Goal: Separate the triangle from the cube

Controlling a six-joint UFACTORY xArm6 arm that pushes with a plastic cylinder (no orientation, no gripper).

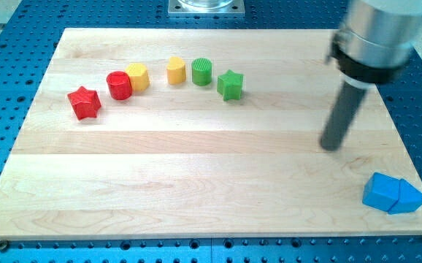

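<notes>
Camera view, item list, all placed from the blue cube [381, 192]. Blue cube: near the board's [196, 190] bottom-right corner. Blue triangle [408, 197]: touching the cube's right side. My tip [332, 145]: bare rod, no jaws, clamped on nothing, up and left of the cube, apart from it. Red star, red cylinder, two yellow blocks, green cylinder, green star: far up-left in an arc. Risk: a push from the left would likely shove both together, or tip the triangle off the nearby edge

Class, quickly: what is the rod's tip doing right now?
My tip: holding nothing, touching no block, up and to the view's left of the blue cube and blue triangle.
</notes>
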